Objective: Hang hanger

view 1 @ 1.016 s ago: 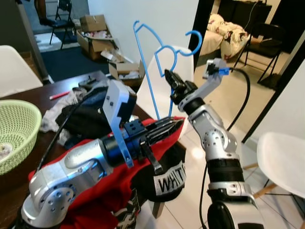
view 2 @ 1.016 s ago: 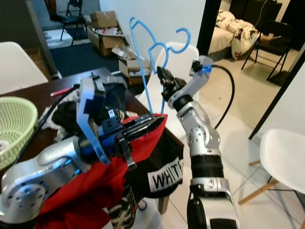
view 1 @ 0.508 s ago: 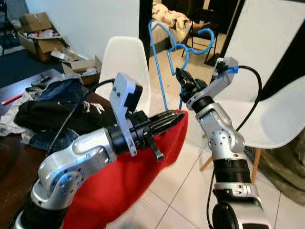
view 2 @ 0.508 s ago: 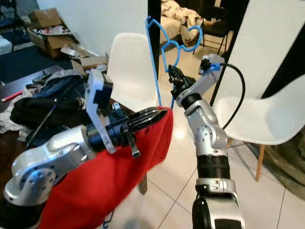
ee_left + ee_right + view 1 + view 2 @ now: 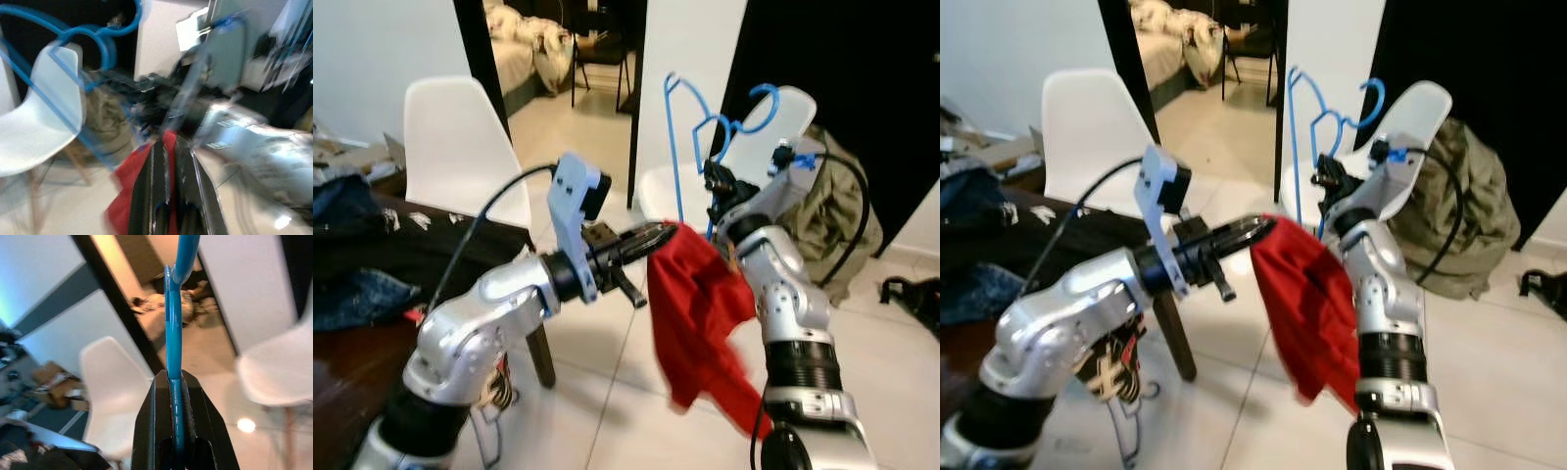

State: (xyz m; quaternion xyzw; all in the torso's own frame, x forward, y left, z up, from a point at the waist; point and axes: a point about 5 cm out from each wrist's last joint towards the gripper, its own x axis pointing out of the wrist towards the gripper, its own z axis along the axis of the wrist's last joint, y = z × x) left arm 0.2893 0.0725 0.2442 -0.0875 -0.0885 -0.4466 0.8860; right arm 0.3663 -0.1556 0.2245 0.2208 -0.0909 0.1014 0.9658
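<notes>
Right tool was pinched shut on the blue hanger, holding it upright at chest height with the hook up; in the right wrist view the wire ran straight between the black fingers. Left tool was pressed together on a corner of the red shirt, just beside the hanger's lower end, and the cloth drooped freely toward the tiled floor.

What had changed: a second earlier the shirt lay spread over the dark counter; by this moment I had it lifted clear and hanging in the air. The whole view had swung too, so I read that as the robot turning away from the counter, not the things moving. White chairs and an olive heap of cloth on the floor now stood ahead.

I judged the pick-up done and the carry under way. No rail was in sight, so the hanging itself remained. The shirt did not look threaded onto the hanger yet.
</notes>
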